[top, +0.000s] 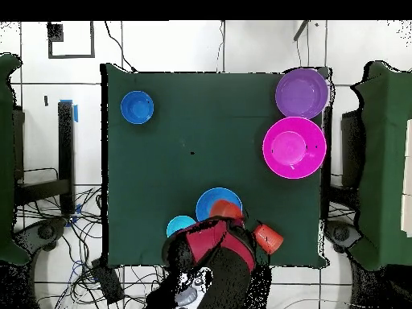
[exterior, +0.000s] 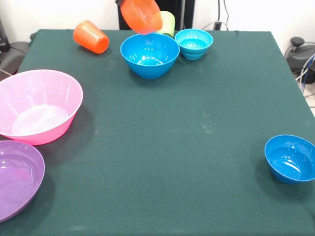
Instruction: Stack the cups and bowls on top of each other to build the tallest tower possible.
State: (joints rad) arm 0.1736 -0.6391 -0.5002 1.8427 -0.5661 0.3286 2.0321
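My gripper (exterior: 123, 4) shows only at the top edge of the front view and is shut on the small orange bowl (exterior: 141, 15). It holds the bowl tilted in the air, just above the far rim of the medium blue bowl (exterior: 149, 55). The lime green cup (exterior: 168, 22) stands behind them, and the small cyan bowl (exterior: 194, 43) sits to the right. The ribbed orange cup (exterior: 91, 37) lies on its side at the far left. In the overhead view my arm (top: 213, 249) covers the green cup, and the orange bowl (top: 226, 211) shows over the blue bowl (top: 211, 199).
The huge pink bowl (exterior: 39, 105) and the purple bowl (exterior: 17, 179) sit at the left edge of the green table (exterior: 187, 128). The small dark blue bowl (exterior: 291, 158) sits alone at the near right. No bowl or cup stands on another.
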